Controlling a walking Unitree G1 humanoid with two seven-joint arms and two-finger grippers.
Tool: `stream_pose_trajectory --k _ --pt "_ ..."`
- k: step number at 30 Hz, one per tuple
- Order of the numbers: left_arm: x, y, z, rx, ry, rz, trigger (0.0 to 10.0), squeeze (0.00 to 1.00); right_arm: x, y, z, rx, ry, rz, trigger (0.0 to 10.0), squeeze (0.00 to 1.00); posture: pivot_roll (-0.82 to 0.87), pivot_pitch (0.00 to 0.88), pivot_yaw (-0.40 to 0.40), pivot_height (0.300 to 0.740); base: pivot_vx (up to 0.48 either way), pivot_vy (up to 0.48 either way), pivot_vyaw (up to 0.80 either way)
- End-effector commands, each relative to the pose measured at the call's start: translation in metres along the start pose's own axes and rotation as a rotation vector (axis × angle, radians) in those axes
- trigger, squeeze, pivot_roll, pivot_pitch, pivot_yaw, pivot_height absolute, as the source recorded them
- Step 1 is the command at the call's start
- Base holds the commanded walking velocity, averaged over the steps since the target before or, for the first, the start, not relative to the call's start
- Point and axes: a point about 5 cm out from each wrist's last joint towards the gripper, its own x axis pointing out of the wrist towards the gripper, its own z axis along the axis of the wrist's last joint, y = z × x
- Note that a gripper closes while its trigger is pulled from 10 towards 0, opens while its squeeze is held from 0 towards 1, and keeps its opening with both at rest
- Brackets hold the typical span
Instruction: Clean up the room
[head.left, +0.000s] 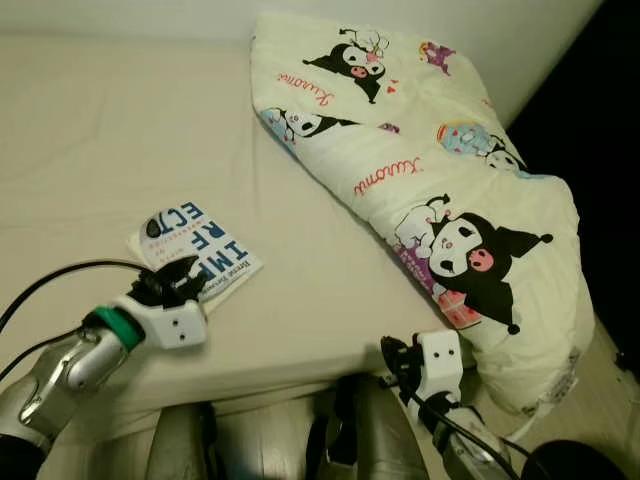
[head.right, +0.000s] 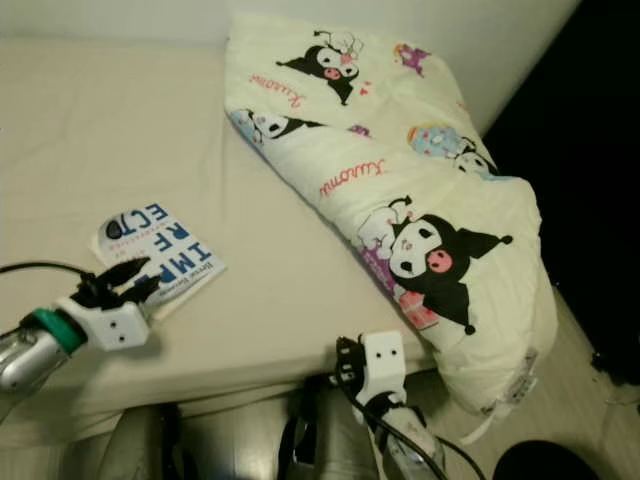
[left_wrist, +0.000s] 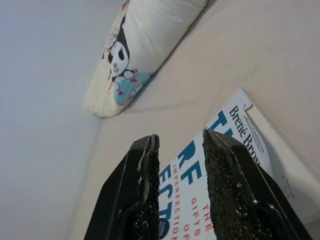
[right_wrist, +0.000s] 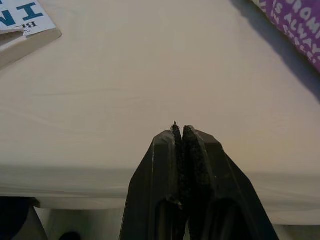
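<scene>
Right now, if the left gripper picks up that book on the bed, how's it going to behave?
The book looks like a thin paperback, so it is probably light and may bend or sag if held by one corner. Its cover seems smooth and may slip between the fingers. It lies flat on the soft bed, so the left gripper, now open over it, may struggle to get under an edge.

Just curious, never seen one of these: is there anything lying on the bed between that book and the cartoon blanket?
No. Between the book and the blanket, only bare cream sheet, seen in both eye views.
</scene>
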Motion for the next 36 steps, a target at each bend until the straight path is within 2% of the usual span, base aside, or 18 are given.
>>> stream_pose_trajectory --k 1,2,3,5,6,9,20,21,23,26,27,28,30,31,33,36 --pt "-0.003 -0.001 0.001 0.001 -0.003 -0.012 10.0 1.0 -0.005 -0.007 -0.008 0.003 0.031 -0.026 10.0 0.0 0.0 0.201 -0.082 0.6 0.0 0.0 0.0" --pt "-0.007 0.001 -0.001 0.011 0.005 -0.015 10.0 1.0 -0.005 -0.007 -0.009 0.004 0.031 -0.027 10.0 0.0 0.0 0.201 -0.082 0.6 0.0 0.0 0.0" --pt "-0.012 -0.001 -0.008 0.041 0.055 -0.031 10.0 1.0 -0.004 -0.006 -0.01 0.005 0.033 -0.024 10.0 0.0 0.01 0.198 -0.085 0.6 0.0 0.0 0.0" --pt "-0.012 -0.001 -0.008 0.041 0.055 -0.031 10.0 1.0 -0.004 -0.006 -0.01 0.005 0.033 -0.024 10.0 0.0 0.01 0.198 -0.085 0.6 0.0 0.0 0.0" --pt "-0.016 -0.004 -0.015 0.067 0.096 -0.044 0.0 0.0 -0.003 -0.004 -0.01 0.007 0.034 -0.018 10.0 0.0 0.01 0.198 -0.085 0.6 0.0 0.0 0.0" --pt "-0.021 -0.007 -0.025 0.093 0.14 -0.062 0.0 0.0 -0.001 -0.001 -0.01 0.009 0.033 -0.01 10.0 0.0 0.01 0.196 -0.086 0.6 0.0 0.0 0.0" --pt "-0.023 -0.011 -0.034 0.142 0.167 -0.065 0.0 0.0 -0.001 -0.005 -0.01 0.006 0.033 -0.016 10.0 0.0 0.01 0.196 -0.088 0.6 0.0 0.0 0.0" --pt "-0.021 -0.013 -0.037 0.154 0.186 -0.069 10.0 0.0 0.0 -0.002 -0.01 0.007 0.03 -0.003 10.0 0.0 0.01 0.196 -0.087 0.6 0.0 0.0 0.0" --pt "-0.02 -0.014 -0.039 0.159 0.199 -0.074 10.0 0.0 0.0 0.0 -0.009 0.007 0.027 0.01 10.0 0.0 0.01 0.196 -0.087 0.6 0.0 0.0 0.0" --pt "-0.027 -0.013 -0.069 0.156 0.447 -0.023 10.0 0.0 0.002 0.019 -0.005 -0.008 0.013 0.148 10.0 0.0 0.01 0.191 -0.081 0.6 0.0 0.0 0.0" --pt "-0.027 -0.013 -0.069 0.156 0.447 -0.023 10.0 0.0 0.002 0.019 -0.005 -0.008 0.013 0.148 10.0 0.0 0.01 0.191 -0.081 0.6 0.0 0.0 0.0" --pt "-0.031 -0.011 -0.082 0.105 0.547 0.027 10.0 0.0 0.003 0.024 -0.003 -0.009 0.009 0.169 10.0 0.0 0.01 0.19 -0.085 0.6 0.0 0.0 0.0" --pt "-0.032 -0.011 -0.098 -0.007 0.645 0.061 10.0 0.0 0.004 0.028 -0.001 -0.007 0.003 0.169 10.0 0.0 0.01 0.201 -0.097 0.6 0.0 0.0 0.0" --pt "-0.032 -0.011 -0.098 -0.007 0.645 0.061 10.0 0.0 0.004 0.028 -0.001 -0.007 0.003 0.169 10.0 0.0 0.01 0.201 -0.097 0.6 0.0 0.0 0.0" --pt "-0.028 -0.013 -0.105 -0.095 0.691 0.042 10.0 0.0 0.004 0.027 0.003 -0.01 -0.008 0.157 10.0 0.0 0.0 0.216 -0.105 0.6 0.0 0.0 0.0" --pt "-0.023 -0.011 -0.109 -0.058 0.724 -0.01 10.0 0.0 0.0 0.021 0.014 -0.022 -0.035 0.145 10.0 0.0 -0.07 0.251 -0.108 0.6 0.0 0.0 0.0"
